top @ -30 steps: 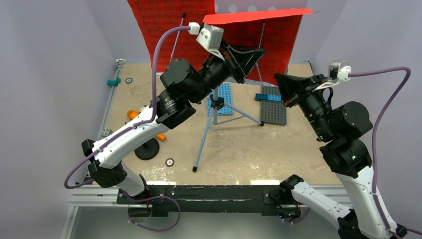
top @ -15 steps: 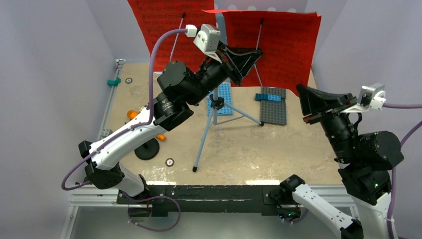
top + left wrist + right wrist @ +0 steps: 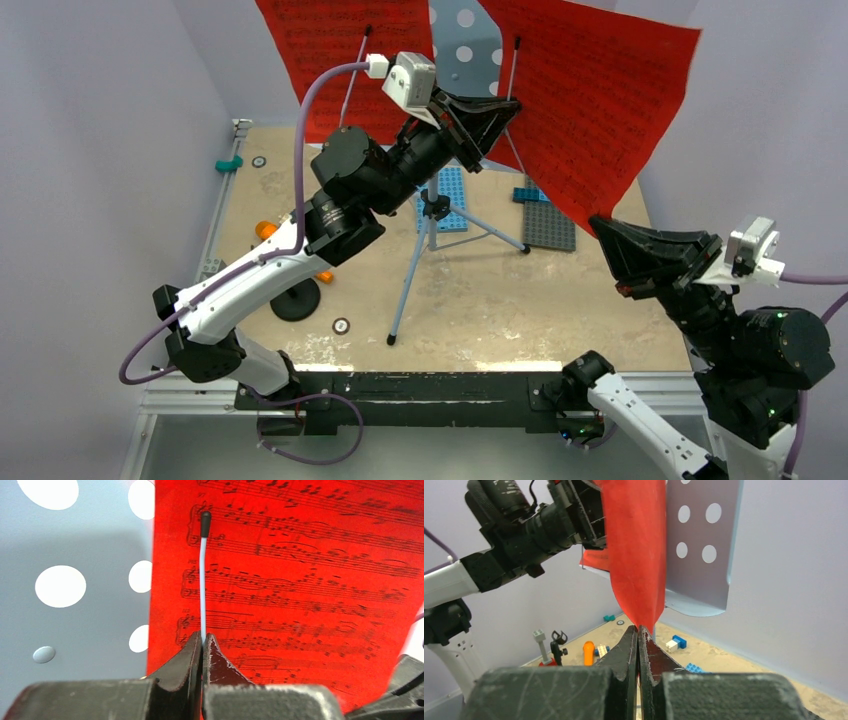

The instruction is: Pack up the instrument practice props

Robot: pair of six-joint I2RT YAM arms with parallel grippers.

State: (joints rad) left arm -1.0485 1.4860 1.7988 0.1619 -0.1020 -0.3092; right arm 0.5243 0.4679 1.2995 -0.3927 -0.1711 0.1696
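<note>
I have the left gripper [image 3: 203, 639] clamped on the thin white retainer wire [image 3: 202, 580] of the music stand [image 3: 478, 38], which I judge steadies the stand and eases the wire's hold on the paper. The right gripper [image 3: 639, 630] is pinched shut on the bottom corner of the red sheet-music page [image 3: 600, 110]. That page slants off the stand's right side, while a second red page [image 3: 330, 50] rests on its left.

Plain pale lavender walls [image 3: 90, 120] around a scuffed tan tabletop [image 3: 480, 300], aluminium rail [image 3: 221, 200] along its left edge.

Printed staves and notes on red sheet-music page [image 3: 300, 580]
</note>
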